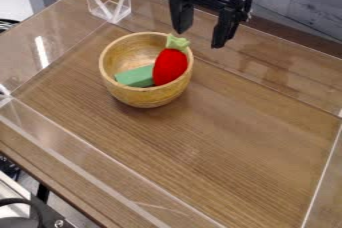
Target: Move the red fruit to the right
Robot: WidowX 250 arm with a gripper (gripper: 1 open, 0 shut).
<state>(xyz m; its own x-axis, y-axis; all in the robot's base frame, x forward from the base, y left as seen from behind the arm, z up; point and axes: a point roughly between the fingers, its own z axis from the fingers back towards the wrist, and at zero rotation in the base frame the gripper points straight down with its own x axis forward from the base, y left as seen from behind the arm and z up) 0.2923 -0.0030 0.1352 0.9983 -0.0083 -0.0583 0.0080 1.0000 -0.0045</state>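
The red fruit (170,64), a small bright red toy strawberry with a green leafy top, lies inside a wooden bowl (134,90) on the left-centre of the table. It leans against the bowl's right wall, beside a flat green block (134,76). My gripper (201,30) hangs above and to the right of the bowl, pointing down. Its two dark fingers stand apart with nothing between them.
The wooden tabletop (227,142) is fenced by low clear plastic walls (80,177). A folded clear plastic piece (110,7) stands at the back left. Bare wood stretches to the right of the bowl.
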